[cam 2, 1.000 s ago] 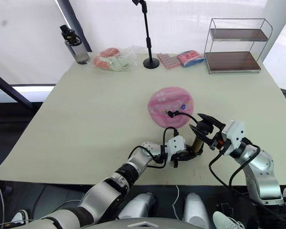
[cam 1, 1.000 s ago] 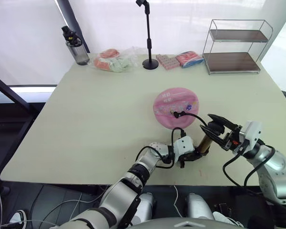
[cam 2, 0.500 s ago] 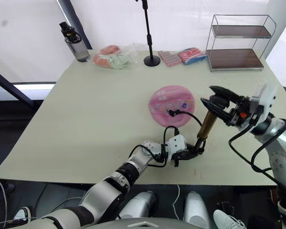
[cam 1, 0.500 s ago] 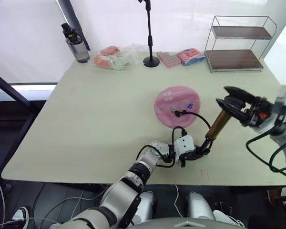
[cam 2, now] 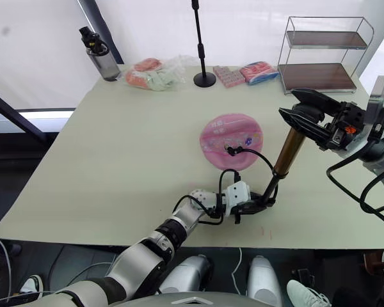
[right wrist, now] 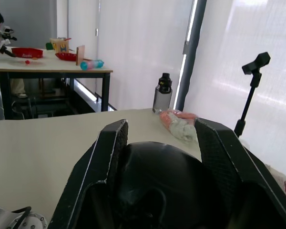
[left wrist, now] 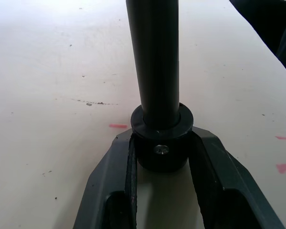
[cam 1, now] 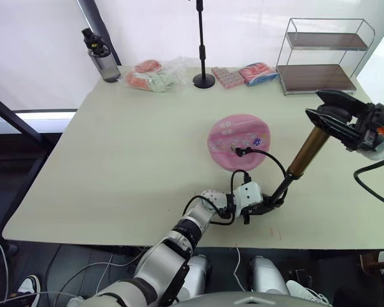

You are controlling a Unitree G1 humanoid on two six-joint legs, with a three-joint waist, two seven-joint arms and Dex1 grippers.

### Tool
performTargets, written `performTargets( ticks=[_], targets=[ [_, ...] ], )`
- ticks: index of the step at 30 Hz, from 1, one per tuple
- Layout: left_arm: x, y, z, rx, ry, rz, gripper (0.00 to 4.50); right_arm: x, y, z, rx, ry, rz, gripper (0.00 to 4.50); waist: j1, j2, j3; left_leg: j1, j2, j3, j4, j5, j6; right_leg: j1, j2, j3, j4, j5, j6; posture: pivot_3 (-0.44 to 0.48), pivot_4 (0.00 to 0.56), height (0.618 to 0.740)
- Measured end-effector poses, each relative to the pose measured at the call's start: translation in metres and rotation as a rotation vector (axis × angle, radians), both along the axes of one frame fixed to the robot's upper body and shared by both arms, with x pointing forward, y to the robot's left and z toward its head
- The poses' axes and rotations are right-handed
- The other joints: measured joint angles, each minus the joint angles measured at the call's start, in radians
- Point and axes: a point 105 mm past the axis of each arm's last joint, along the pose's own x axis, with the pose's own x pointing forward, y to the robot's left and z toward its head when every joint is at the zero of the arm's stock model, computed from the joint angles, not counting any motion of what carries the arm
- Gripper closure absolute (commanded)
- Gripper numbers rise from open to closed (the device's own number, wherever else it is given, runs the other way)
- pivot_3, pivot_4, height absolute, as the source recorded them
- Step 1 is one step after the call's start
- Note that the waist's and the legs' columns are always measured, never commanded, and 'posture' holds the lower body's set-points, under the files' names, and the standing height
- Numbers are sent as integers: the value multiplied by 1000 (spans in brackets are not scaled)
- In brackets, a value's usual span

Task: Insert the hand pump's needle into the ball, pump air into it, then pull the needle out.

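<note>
The pink ball [cam 1: 239, 141] lies as a flat disc in the middle of the table. The hand pump's black hose [cam 1: 269, 160] arcs from the ball's valve down to the pump's lower end; the needle is hidden in the ball. The pump [cam 1: 308, 152] stands slanted and drawn out long, its bronze cylinder high above a thin black rod [left wrist: 155, 57]. My left gripper [cam 1: 266, 206] is shut on the pump's black bottom collar [left wrist: 162, 143] at the table surface. Above and to the right, my right gripper [cam 1: 315, 106] is shut on the pump's black top end [right wrist: 157, 186].
Along the table's back edge stand a dark water bottle [cam 1: 101, 61], a bag of pink and green packets [cam 1: 155, 78], a black microphone stand [cam 1: 202, 80], more packets [cam 1: 253, 75] and a two-level wire shelf [cam 1: 321, 57]. The front table edge runs just below my left gripper.
My right gripper has risen up and to the right with the pump's top end, drawing the bronze cylinder away from the base. The left gripper and ball have stayed put.
</note>
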Motion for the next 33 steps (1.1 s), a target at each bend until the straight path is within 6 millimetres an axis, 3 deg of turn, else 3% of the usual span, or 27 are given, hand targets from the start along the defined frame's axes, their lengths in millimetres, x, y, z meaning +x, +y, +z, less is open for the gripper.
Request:
performTargets(
  ticks=[12,16,21,28,33],
  targets=[
    [2,-1,4,-9,-24,1,3411,4,5,7,18,12,2,2586,-1,1,6,-8,-1,1,0,2,-4,-8,-2,0,0,0,0,0,150,736],
    [1,-2,2,2,-27,-7,3411,-8,9,-1,47,-59,-5,2586,-1,0,5,-7,-1,1,0,2,-4,-8,-2,0,0,0,0,0,150,736],
    [2,2,-2,34,-21,-6,3411,-15,3,-29,55,-104,-80,2586,-5,-1,0,4,0,2,-1,0,1,2,0,1,0,0,0,0,150,736],
    [1,4,-6,51,-12,-3,3411,-22,3,-79,29,-93,-134,2586,-5,-2,-12,7,2,1,-1,0,0,3,3,1,1,0,0,0,150,736],
    [0,5,-8,59,-9,-5,3411,-21,9,-105,-10,-62,-122,2586,-5,-4,-17,7,2,1,-2,0,0,3,4,1,1,0,0,0,150,736]
  ],
)
